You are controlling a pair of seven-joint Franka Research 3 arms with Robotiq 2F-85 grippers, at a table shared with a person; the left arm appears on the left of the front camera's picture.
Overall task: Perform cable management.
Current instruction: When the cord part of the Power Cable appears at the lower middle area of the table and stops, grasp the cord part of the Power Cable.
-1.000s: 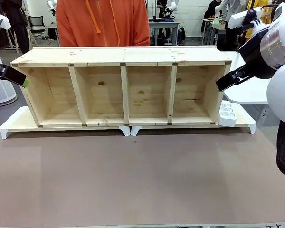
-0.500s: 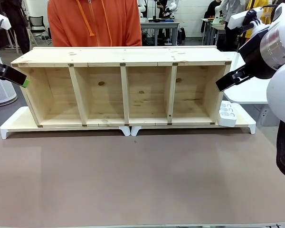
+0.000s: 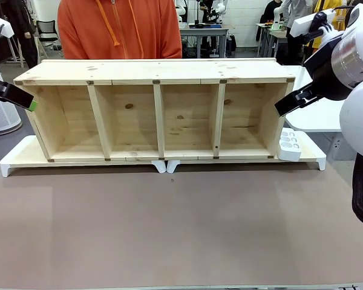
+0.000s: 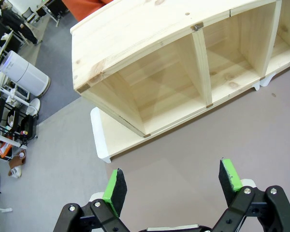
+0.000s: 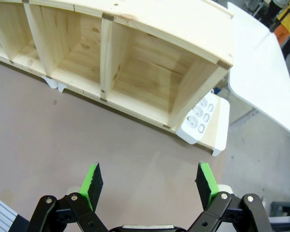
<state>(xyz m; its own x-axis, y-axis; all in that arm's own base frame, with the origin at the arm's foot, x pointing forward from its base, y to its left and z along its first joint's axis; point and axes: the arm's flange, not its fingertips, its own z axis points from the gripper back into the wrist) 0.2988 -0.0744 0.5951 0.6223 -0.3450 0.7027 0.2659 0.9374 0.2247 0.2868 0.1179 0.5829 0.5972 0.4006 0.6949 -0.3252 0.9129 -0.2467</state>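
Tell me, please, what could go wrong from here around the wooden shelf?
The open right hand hangs close by the right end of the shelf; swinging inward, it might knock it. The power strip sits at the edge of the white base; a nudge could push it off. The person stands just behind the shelf, so reaching over risks contact.

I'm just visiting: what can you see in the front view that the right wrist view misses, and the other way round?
Front view: a person in an orange hoodie standing behind the wooden shelf, and all four of its compartments. Right wrist view: the right gripper seen along its fingers, green pads spread open above the brown table. Both: the wooden shelf and the white power strip at its right end.
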